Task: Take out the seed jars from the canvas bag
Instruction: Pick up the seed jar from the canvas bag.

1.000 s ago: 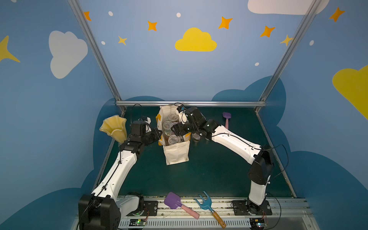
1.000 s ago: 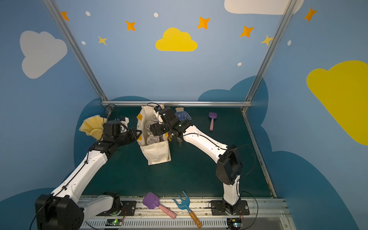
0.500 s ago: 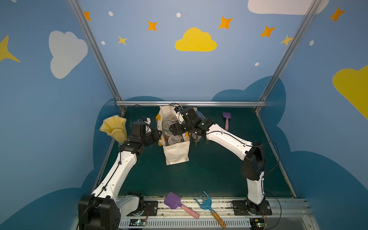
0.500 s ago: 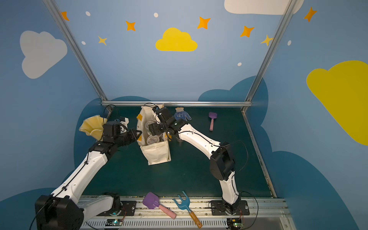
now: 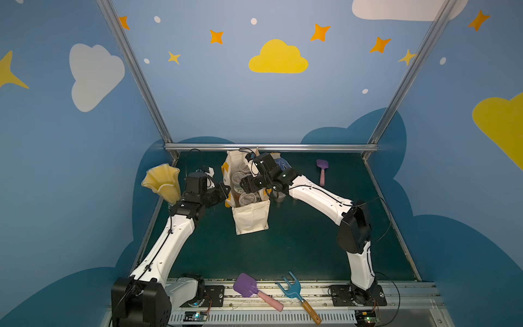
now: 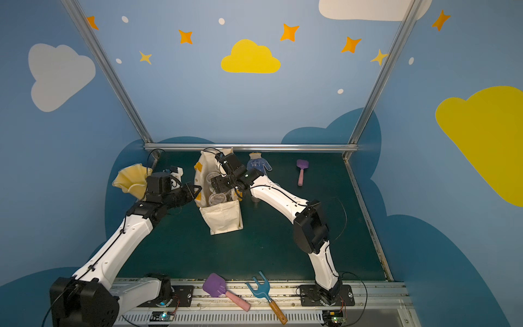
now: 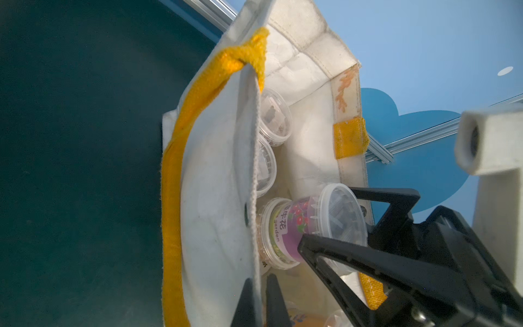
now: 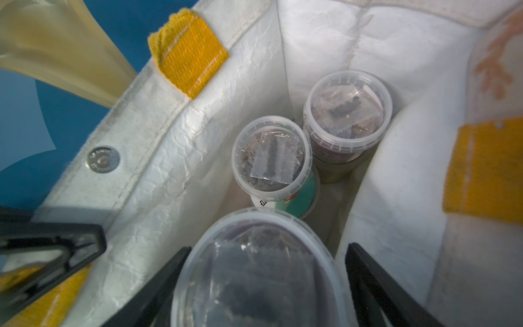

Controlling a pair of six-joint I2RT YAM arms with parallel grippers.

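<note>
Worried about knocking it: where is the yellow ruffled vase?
In both top views, the yellow ruffled vase sits at the far left, just beyond the left arm's wrist, left of the cream-white canvas bag.

This is a robot lab cell dressed like a nursery: blue wall panels (image 5: 254, 113) painted with clouds (image 5: 278, 58) and stars (image 5: 319, 31), aluminium framing (image 5: 271, 147), a dark green tabletop (image 5: 297, 249), two white robot arms (image 5: 319, 198) bolted to a metal rail (image 5: 407, 291).

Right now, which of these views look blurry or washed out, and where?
Right wrist view: the nearest seed jar is out of focus, the jar behind it sharp. Left wrist view: the canvas bag wall is bright but keeps its texture. Both top views: evenly lit, sharp.
</note>
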